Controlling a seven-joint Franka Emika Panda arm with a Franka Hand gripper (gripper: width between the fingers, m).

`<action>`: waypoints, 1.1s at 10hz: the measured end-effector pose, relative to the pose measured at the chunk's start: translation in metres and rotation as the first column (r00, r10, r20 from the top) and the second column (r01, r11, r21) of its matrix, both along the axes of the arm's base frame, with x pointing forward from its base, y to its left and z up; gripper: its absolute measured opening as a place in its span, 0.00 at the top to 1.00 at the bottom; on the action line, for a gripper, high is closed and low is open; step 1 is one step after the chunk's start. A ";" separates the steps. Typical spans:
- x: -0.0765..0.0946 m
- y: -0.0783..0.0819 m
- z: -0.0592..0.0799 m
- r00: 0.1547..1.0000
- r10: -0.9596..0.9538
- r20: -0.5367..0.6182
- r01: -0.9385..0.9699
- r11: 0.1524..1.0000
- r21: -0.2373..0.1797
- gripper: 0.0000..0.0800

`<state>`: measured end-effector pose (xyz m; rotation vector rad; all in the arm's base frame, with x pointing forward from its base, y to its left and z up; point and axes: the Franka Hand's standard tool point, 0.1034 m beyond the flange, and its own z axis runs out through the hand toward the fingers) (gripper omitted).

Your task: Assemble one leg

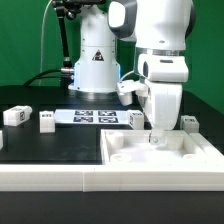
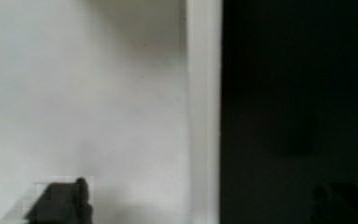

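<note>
Black table (image 1: 40,145). Marker board (image 1: 95,117) lies flat at centre. At far left a leg (image 1: 15,116), with a second leg (image 1: 46,120) near it. Large white tabletop piece (image 1: 160,152) fills the lower right.

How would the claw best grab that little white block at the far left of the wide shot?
Come straight down from above and pinch the leg across its shorter width, near the middle. It appears to lie flat on the table with bare space around it, so both of its sides look reachable.
</note>
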<state>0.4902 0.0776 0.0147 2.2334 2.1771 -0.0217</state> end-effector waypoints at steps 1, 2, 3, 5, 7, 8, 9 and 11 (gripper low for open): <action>0.000 0.000 0.000 1.000 0.000 0.000 0.000 1.000 0.000 0.20; 0.000 0.000 0.000 1.000 0.000 0.000 0.000 1.000 0.000 0.19; 0.001 0.001 0.002 1.000 -0.013 0.002 0.013 1.000 -0.001 0.19; 0.005 0.014 0.032 0.995 -0.093 0.034 0.093 0.996 -0.009 0.19; 0.006 0.028 0.054 0.979 -0.195 0.059 0.196 0.981 -0.010 0.19; 0.007 0.034 0.058 0.966 -0.249 0.067 0.250 0.968 -0.005 0.19; 0.006 0.032 0.056 0.971 -0.231 0.063 0.232 0.973 -0.008 0.19; 0.006 0.032 0.056 0.948 -0.310 0.064 0.311 0.950 -0.001 0.19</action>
